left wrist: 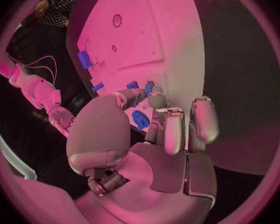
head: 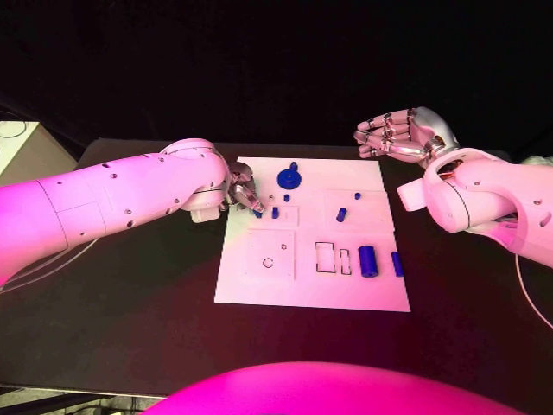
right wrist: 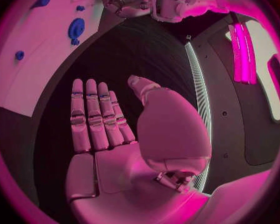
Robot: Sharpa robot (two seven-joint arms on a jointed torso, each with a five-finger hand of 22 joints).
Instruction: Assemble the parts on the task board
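Parts in blue are scattered over the white task board (head: 312,290), which lies in the middle of the black bench (head: 127,320). A round blue disc (head: 289,179) sits near the board's far edge. Two small blue pegs (head: 341,213) lie in the right middle of the board, one slightly farther off than the other. Nearer the robot, a blue cylinder (head: 369,260) lies beside two outlined rectangular slots (head: 325,257), and a narrow blue bar (head: 397,264) lies just beside the cylinder, close to the board's right edge. A small ring-shaped recess (head: 268,262) shows in the left near quarter of the board.

The left hand (head: 242,197) is down at the board's left far part, its fingers (left wrist: 157,100) curled in close around a small blue piece (head: 274,212). In the left wrist view the fingertips meet near two short blue pieces (left wrist: 147,88) on the white surface, and another blue part (left wrist: 140,119) shows just under the fingers, but I cannot tell whether any of them is actually pinched or merely touched.

The right hand (head: 403,134) is raised beyond the board's far right corner, well apart from all the parts. In the head view its fingers look bent inward; in the right wrist view they lie side by side and extended (right wrist: 93,117), the thumb apart, with nothing between them. That hand holds nothing.
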